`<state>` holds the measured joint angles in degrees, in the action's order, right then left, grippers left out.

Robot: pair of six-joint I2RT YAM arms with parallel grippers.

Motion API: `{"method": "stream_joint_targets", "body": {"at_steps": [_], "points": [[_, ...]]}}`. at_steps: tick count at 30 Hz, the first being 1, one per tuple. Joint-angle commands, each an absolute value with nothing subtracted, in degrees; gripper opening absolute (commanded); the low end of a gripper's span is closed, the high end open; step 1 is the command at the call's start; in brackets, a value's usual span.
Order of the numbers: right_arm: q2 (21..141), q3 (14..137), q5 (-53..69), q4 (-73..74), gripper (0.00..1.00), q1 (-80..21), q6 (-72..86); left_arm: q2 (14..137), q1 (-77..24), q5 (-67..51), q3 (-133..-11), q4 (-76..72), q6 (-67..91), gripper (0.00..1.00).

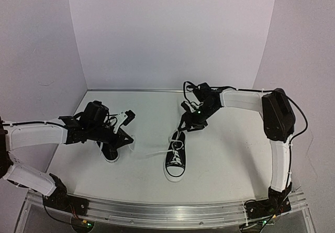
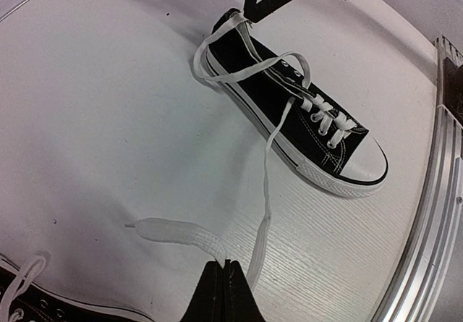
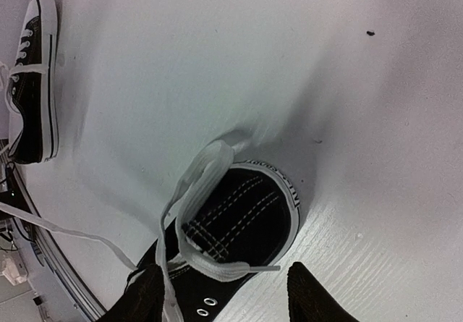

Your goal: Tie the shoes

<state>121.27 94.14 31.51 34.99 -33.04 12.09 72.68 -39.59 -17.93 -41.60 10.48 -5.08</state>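
Note:
Two black shoes with white laces lie on the table. One shoe sits in the middle, toe toward the arm bases. My left gripper is shut on one of its laces, whose free end sticks out above the table. The right gripper hangs open over this shoe's heel, a finger on each side. A loop of the other lace lies across the heel opening. The second shoe lies under the left arm.
White walls close in the table at the back and sides. A metal rail runs along the near edge. Cables trail from both wrists.

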Motion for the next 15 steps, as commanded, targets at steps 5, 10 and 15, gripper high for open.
{"method": "stream_joint_targets", "body": {"at_steps": [5, 10, 15], "points": [[123.26, 98.43, 35.48, 35.55, 0.28, -32.78, 9.62, 73.6, -39.64, -17.59, -44.68, 9.23, -5.71, 0.0], [120.6, 97.01, 37.77, 36.32, 0.09, -32.78, 9.77, 73.85, -39.64, -17.42, -44.48, 8.79, -5.92, 0.0], [116.91, 96.31, 39.42, 37.17, 0.0, -32.78, 11.08, 74.0, -39.64, -17.4, -44.09, 8.3, -6.26, 0.0]]}}
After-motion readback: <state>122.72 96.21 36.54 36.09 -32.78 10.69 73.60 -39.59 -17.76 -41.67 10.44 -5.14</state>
